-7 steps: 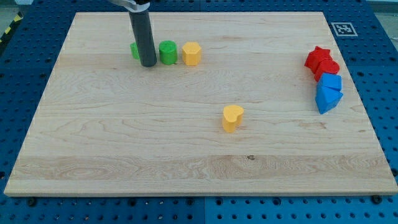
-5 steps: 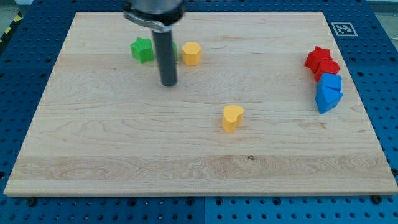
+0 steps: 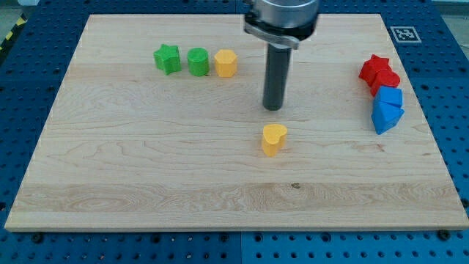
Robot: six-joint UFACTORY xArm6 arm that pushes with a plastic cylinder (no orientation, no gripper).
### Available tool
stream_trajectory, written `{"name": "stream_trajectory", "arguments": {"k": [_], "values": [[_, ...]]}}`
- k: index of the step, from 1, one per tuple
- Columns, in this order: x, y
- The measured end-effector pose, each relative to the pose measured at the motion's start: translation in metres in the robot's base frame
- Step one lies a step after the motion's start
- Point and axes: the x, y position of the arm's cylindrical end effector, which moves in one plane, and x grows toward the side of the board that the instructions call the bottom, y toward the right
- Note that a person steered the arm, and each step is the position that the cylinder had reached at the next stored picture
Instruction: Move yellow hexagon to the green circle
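Three blocks sat in a row: green star (image 3: 167, 58), green circle (image 3: 197, 61), and yellow hexagon (image 3: 226, 64) just beside it, so the task looked done. Rightward, my tip (image 3: 273, 108) stood just behind the yellow heart (image 3: 274, 138), a bare rod gripping nothing.

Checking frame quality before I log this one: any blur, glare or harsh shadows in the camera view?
Camera view: evenly lit, soft shadows only; blocks like the yellow hexagon and green circle are sharp; my tip is crisp, the mount above slightly smeared; no glare on the board.

Bright even light, sharp, soft shadows
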Motion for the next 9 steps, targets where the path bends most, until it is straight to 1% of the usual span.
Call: {"name": "stream_trajectory", "arguments": {"k": [1,2,3,4,9], "values": [[-0.021,0.022],[-0.058,0.017],[-0.066,-0.008],[-0.067,-0.023],[-0.067,-0.026]]}}
